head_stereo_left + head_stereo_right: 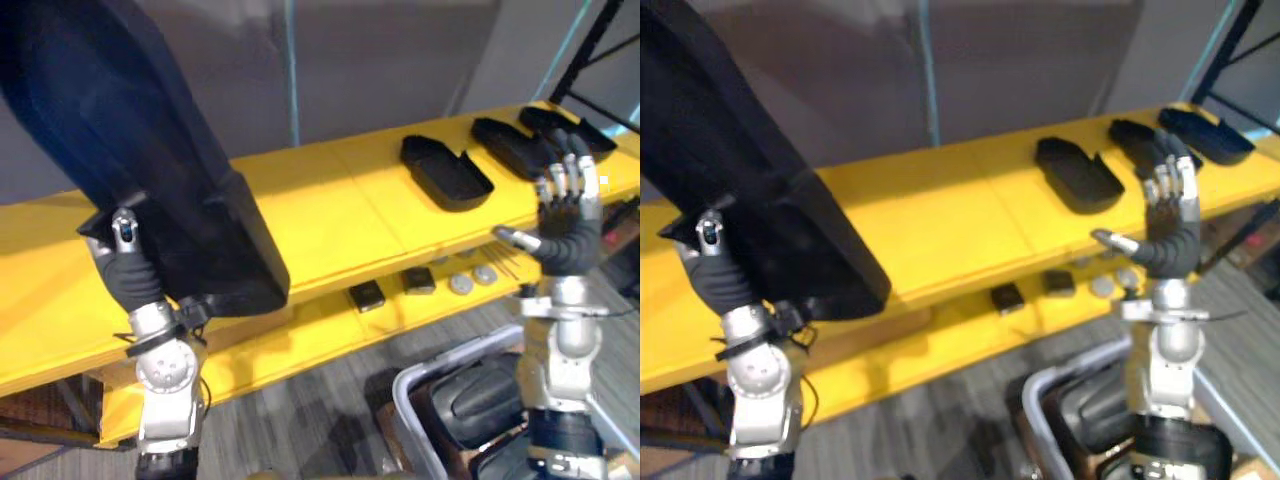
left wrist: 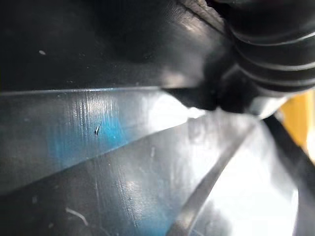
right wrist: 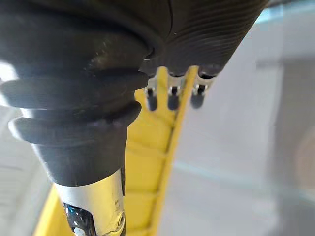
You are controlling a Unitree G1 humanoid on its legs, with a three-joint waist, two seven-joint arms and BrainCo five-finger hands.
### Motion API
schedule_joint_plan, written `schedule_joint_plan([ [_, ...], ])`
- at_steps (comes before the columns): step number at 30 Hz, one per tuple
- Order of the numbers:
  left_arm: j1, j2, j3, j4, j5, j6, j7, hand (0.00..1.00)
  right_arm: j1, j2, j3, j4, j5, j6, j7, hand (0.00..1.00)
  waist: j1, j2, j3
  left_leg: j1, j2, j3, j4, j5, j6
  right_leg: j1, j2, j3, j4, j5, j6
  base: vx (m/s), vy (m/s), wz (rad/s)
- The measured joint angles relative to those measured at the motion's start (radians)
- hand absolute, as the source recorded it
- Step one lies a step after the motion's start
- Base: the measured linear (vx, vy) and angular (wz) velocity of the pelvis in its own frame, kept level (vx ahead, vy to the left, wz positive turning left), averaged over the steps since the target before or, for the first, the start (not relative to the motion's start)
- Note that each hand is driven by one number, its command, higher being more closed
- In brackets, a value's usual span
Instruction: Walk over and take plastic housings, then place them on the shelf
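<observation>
Black plastic housings [image 1: 445, 172] — plain yellow shelf [image 1: 330, 215]

Yellow shelf [image 1: 330, 215], two boards. On the top board, toward the right end, three black housings lying flat in a row, apart from one another: left housing [image 1: 445, 172], middle housing [image 1: 515, 145], right housing [image 1: 545, 120]. On the lower board, two small black blocks [image 1: 366, 295] side by side, grey discs [image 1: 461, 284] just right of them.

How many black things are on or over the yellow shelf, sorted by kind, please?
Housings lying on the top board: 3
Large housing held in the left hand: 1
Small black blocks on the lower board: 2
Total: 6
</observation>
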Motion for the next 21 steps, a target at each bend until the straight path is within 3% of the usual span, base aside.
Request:
schedule_joint_plan([
  [1,0.012,0.000,0.011,-0.005,0.000,0.001,-0.004,1.00,-0.005,0.011,0.017,0.001,-0.003,0.000,-0.002,0.00,0.001,0.001,0.000,0.000,-0.003,-0.015,-0.010,0.009,0.000,0.006,0.000,-0.015,0.000,-0.001,0.000,-0.04,-0.027,0.69],
  [7,0.151,-0.001,0.180,-0.071,-0.021,0.000,-0.091,1.00,-0.051,0.048,0.149,0.030,-0.119,0.005,-0.052,0.00,0.080,0.001,-0.001,0.007,-0.034,-0.098,-0.081,0.070,0.010,0.037,-0.019,-0.052,0.005,-0.028,0.003,-0.06,0.007,0.46],
  [10,0.180,0.001,0.207,-0.084,-0.024,0.000,-0.150,1.00,-0.048,0.055,0.170,0.050,-0.149,0.030,-0.090,0.00,0.082,0.002,-0.001,0.004,-0.040,-0.083,-0.086,0.071,0.011,0.039,-0.027,-0.041,0.003,-0.031,0.008,-0.10,0.027,0.07],
  [12,0.176,0.004,0.202,-0.084,-0.025,0.005,-0.186,1.00,-0.029,0.055,0.170,0.045,-0.162,0.044,-0.110,0.00,0.071,0.002,-0.002,0.007,-0.034,-0.029,-0.086,0.065,0.012,0.027,-0.027,-0.014,-0.001,-0.029,0.012,-0.10,0.036,-0.33],
  [15,0.153,0.051,0.145,-0.050,-0.051,0.066,-0.241,1.00,0.048,0.055,0.147,0.021,-0.187,0.054,-0.139,0.00,0.040,0.006,-0.005,0.008,-0.027,0.039,-0.086,0.065,0.012,-0.014,-0.021,0.055,-0.008,-0.016,0.025,-0.06,0.034,-0.59],
  [19,0.021,0.112,0.092,0.162,-0.062,0.192,-0.246,1.00,0.161,0.055,0.088,-0.085,-0.187,0.084,-0.139,0.00,-0.022,0.031,-0.021,0.007,-0.014,0.132,-0.081,0.071,0.012,-0.071,0.004,0.151,-0.046,0.036,0.023,0.00,0.026,-0.74],
  [21,-0.087,0.132,0.095,0.335,-0.121,0.291,-0.224,1.00,0.227,0.053,0.052,-0.146,-0.190,0.106,-0.135,0.00,-0.076,0.039,-0.026,0.011,-0.003,0.190,-0.081,0.069,0.009,-0.099,0.023,0.209,-0.070,0.062,0.018,0.03,0.009,-0.76],
])
